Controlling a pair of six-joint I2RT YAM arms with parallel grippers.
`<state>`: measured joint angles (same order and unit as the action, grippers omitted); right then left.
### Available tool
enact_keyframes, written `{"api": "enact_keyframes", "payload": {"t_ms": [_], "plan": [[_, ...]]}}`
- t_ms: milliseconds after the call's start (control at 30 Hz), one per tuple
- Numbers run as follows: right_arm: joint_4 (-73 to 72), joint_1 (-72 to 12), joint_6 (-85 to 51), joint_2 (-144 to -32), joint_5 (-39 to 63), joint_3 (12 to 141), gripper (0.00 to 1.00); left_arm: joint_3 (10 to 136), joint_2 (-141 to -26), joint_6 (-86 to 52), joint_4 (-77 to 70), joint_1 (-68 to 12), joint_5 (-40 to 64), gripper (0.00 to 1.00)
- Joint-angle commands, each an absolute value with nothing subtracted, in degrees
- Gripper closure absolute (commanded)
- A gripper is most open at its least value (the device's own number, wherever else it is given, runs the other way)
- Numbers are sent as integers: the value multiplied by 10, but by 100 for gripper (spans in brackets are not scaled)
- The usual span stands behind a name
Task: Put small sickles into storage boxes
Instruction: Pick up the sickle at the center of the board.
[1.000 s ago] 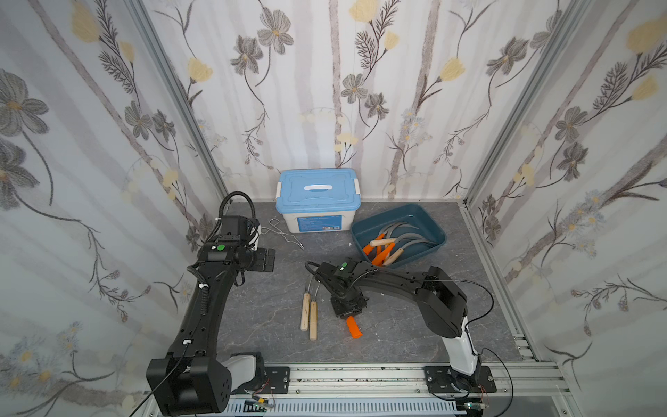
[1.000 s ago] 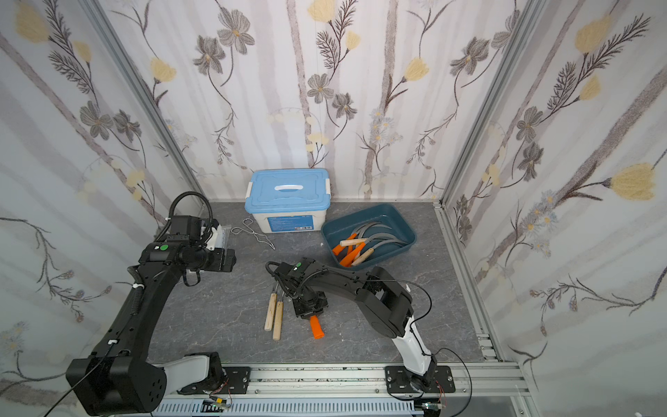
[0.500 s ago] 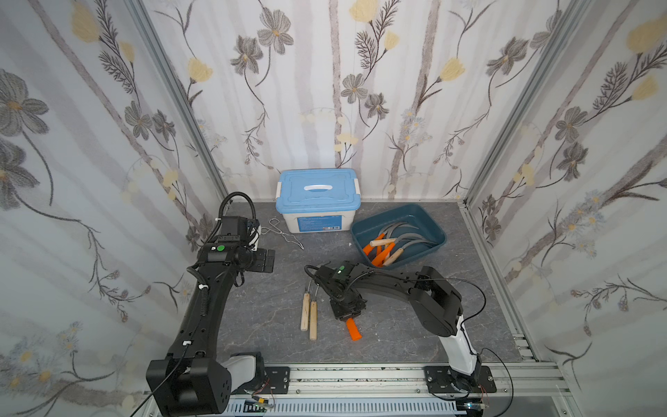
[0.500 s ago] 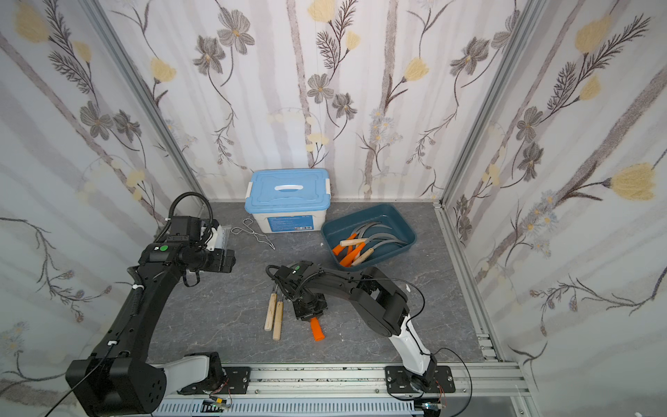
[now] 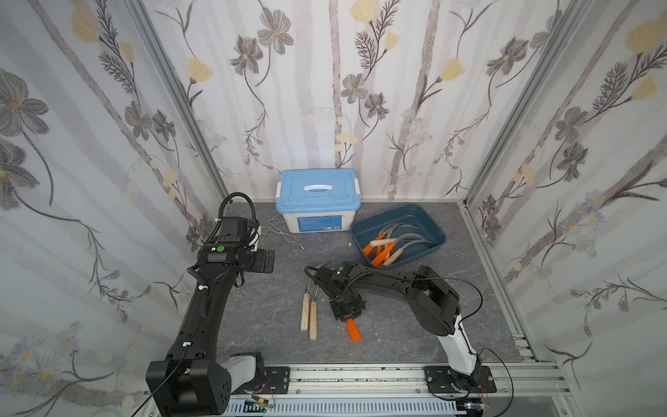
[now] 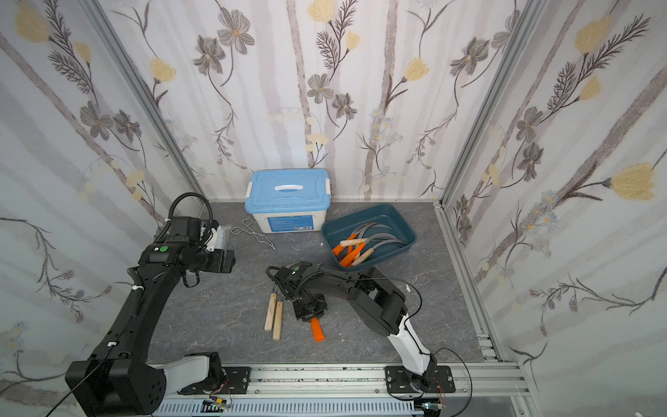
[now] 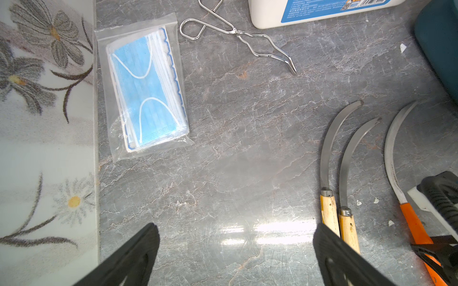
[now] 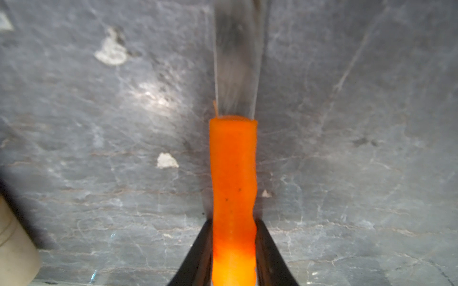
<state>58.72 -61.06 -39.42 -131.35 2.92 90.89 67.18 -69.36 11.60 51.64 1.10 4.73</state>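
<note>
The grey marbled tabletop [image 5: 252,317] is carrying everything, and the two black arms are reaching in over it from the front rail. The left gripper [image 7: 236,232] is hanging above bare stone with its jaws spread wide and nothing between them. The right gripper [image 5: 348,314] is bending low near the middle. At the back a white box with a blue lid [image 5: 317,191] is sitting shut, and just to its right the teal tray [image 5: 408,218] is already holding several sickles [image 5: 377,243], handles bunched at its near end. Three more are lying out on the tabletop. Two wooden-handled sickles [image 5: 306,316] are resting side by side, just left of the right gripper. An orange-handled sickle [image 5: 353,330] is lying directly under that gripper, flat on the stone. Its handle is pointing toward the front rail and its blade is running away toward the back. In the right wrist view the jaws are pressing against both sides of the orange handle [image 8: 233,173], across its long axis. The right arm is plainly the nearer one, and the tray is waiting behind and to the right of it, so I judge the carry needs a lift and a swing that way. Wire tongs [image 5: 285,234] and a packet of masks [image 7: 146,91] are lying off to the left.
</note>
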Motion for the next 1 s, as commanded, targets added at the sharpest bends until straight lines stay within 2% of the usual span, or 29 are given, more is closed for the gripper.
{"api": "enact_keyframes", "payload": {"t_ms": [0, 133, 333, 500, 967], "plan": [[579, -612, -398, -1318, 20, 908, 65, 670, -690, 116, 509, 11, 49, 0], [579, -612, -399, -1321, 18, 909, 59, 668, -690, 115, 508, 11, 49, 0], [580, -612, -399, -1323, 18, 910, 60, 665, -690, 114, 507, 11, 50, 0], [578, -611, -400, -1328, 18, 910, 66, 664, -691, 113, 507, 11, 52, 0], [570, -613, -402, -1325, 23, 899, 91, 660, -688, 113, 505, 11, 52, 0]]}}
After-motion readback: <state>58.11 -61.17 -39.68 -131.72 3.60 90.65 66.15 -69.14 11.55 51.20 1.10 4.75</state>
